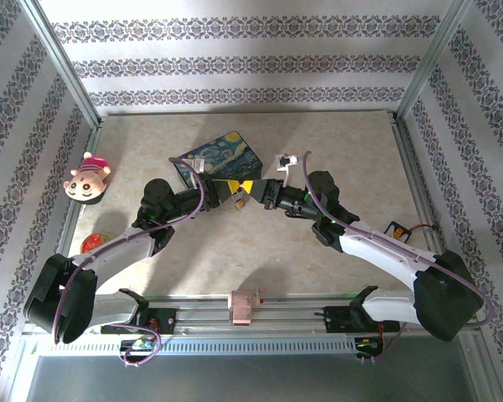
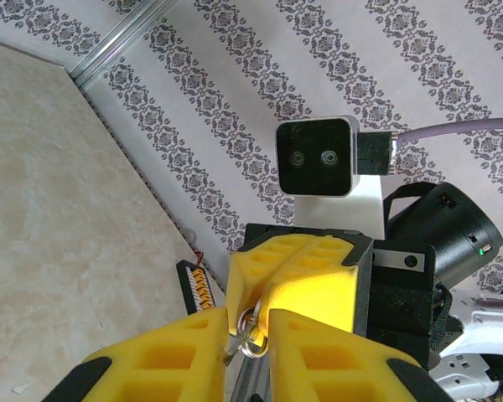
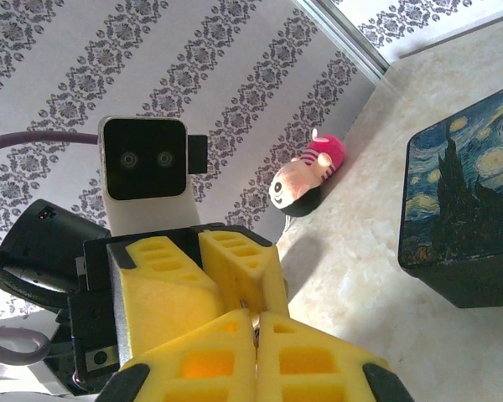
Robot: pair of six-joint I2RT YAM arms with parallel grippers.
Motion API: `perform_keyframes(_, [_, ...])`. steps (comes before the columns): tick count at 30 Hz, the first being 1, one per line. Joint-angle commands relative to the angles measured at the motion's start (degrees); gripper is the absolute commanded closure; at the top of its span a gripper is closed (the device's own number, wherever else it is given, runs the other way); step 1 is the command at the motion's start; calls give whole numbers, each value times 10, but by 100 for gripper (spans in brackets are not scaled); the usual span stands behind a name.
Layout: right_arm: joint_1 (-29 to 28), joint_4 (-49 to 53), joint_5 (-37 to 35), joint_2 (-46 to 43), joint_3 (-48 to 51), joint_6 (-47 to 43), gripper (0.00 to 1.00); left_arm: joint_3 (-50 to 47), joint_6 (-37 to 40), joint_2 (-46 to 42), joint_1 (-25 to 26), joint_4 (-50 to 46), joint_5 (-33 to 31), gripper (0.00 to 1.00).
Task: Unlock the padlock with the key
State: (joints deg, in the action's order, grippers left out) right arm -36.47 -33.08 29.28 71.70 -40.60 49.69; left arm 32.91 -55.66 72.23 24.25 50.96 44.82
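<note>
Above the middle of the desk point(image 1: 344, 151), just on the near side of the painted box point(image 1: 218, 155), both claws meet tip to tip. Left claw point(image 2: 247, 318) is narrowed around the padlock point(image 2: 235, 350) — a brassy sliver with a thin silvery loop, pinched between its yellow fingers point(image 2: 159, 360), off the desk. Right claw point(image 3: 253, 316) is pressed fully shut — whatever it grips is too hidden to tell. A plush toy point(image 1: 87, 177) lies at the left edge.

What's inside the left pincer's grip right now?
A small silvery ring shows between the left pincer's fingers, against the right pincer. The rest is covered by the yellow pads; padlock or key, I can't tell.
</note>
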Motion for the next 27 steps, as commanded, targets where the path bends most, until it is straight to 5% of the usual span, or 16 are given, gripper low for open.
perform_keyframes(1, [6,-28,15,6,-5,8,100,5,-14,6,-7,55,14,83])
perform_keyframes(13, [6,-26,11,10,-3,9,100,1,-3,0,-8,52,13,100])
perform_keyframes(16, [7,6,-4,8,-4,-5,83,3,27,-17,-12,20,13,100])
perform_keyframes(18, [9,30,-15,3,-3,-15,73,10,63,-40,-15,-40,15,100])
perform_keyframes(27, [19,83,-19,-40,7,-67,66,125,326,-143,-16,-481,4,100])
